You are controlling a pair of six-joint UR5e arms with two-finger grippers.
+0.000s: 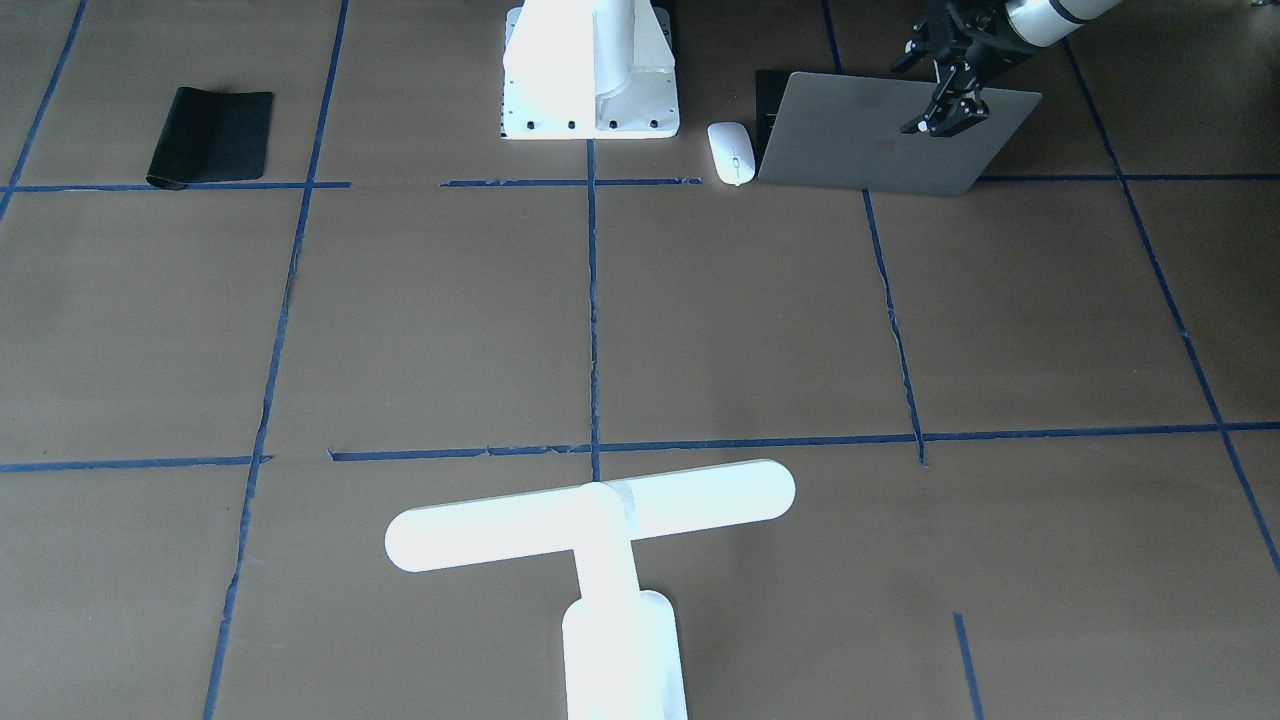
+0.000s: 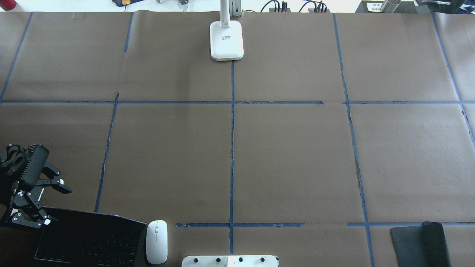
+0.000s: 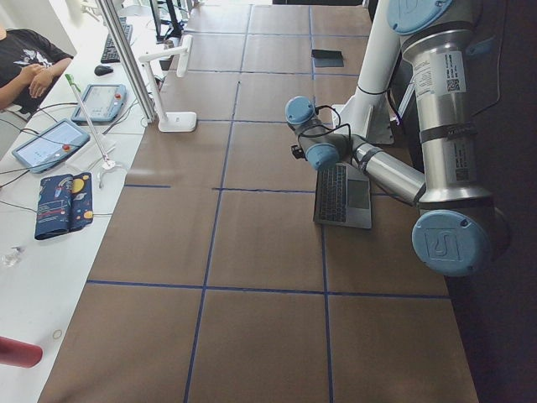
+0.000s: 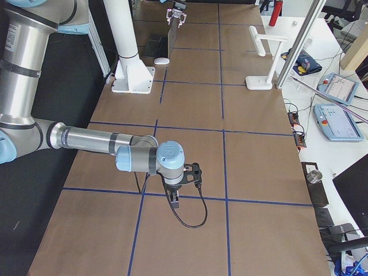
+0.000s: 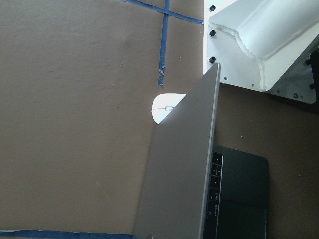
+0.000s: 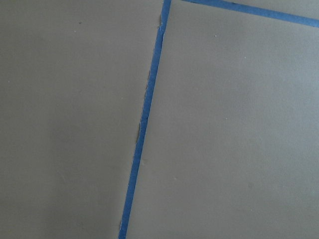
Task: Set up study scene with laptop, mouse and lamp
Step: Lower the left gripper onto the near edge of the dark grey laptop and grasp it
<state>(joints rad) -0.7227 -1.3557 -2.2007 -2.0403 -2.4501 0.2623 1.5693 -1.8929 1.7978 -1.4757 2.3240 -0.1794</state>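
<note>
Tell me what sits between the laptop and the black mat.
In the overhead view, the white mouse lies right beside the laptop, then the white bolted pedestal, then bare paper up to the mat.

We see the table (image 2: 297, 155) covered in brown paper, gridded with blue tape (image 2: 232, 148). On the robot's edge, the laptop (image 2: 92, 241) sits open toward the robot's left, with the mouse (image 2: 156, 241) just beside it. White pedestal (image 2: 230, 261) is at centre, black mat (image 2: 421, 244) far right. The lamp (image 2: 226, 40) stands at the far edge, on the centre tape line.
</note>
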